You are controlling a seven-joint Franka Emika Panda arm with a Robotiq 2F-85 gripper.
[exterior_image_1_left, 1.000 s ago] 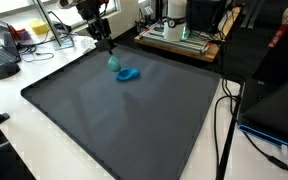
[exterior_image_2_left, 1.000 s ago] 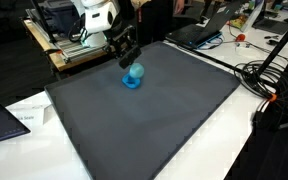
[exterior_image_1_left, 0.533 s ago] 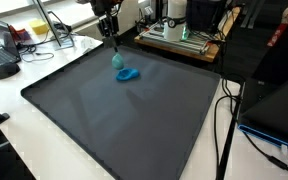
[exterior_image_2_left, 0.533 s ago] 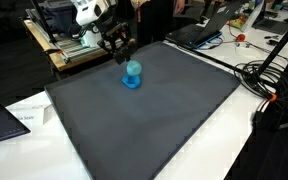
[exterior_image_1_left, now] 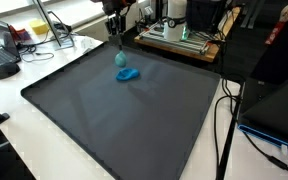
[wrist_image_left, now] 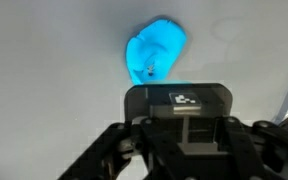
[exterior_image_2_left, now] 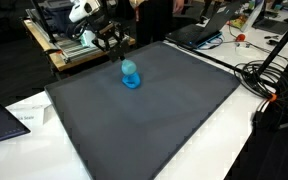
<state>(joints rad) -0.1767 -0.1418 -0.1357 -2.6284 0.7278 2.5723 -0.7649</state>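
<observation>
Dark grey matting (exterior_image_1_left: 104, 120) is spread over a white table (exterior_image_1_left: 14, 100), and it fills most of both exterior views. Above its far edge the gripper (exterior_image_1_left: 117, 36) is held pointing down at a tilt, with its fingers brought together. A pale teal object (exterior_image_1_left: 124, 68) hangs from the fingertips, while a separate, deeper blue object is seen lying on the mat. The same hold is shown in an exterior view from the opposite side (exterior_image_2_left: 131, 75).

In the wrist view the blue object (wrist_image_left: 156, 52) is seen as a bright blue lump against the pale-looking mat, just beyond the dark gripper housing; the fingertips themselves cannot be made out there.

Just behind the mat's far edge a wooden board with equipment (exterior_image_1_left: 179, 35) is placed. Black cables (exterior_image_1_left: 224, 120) are trailed along one side of the mat. A keyboard and mouse (exterior_image_1_left: 4, 68) are set well apart from the objects, on the white table.
</observation>
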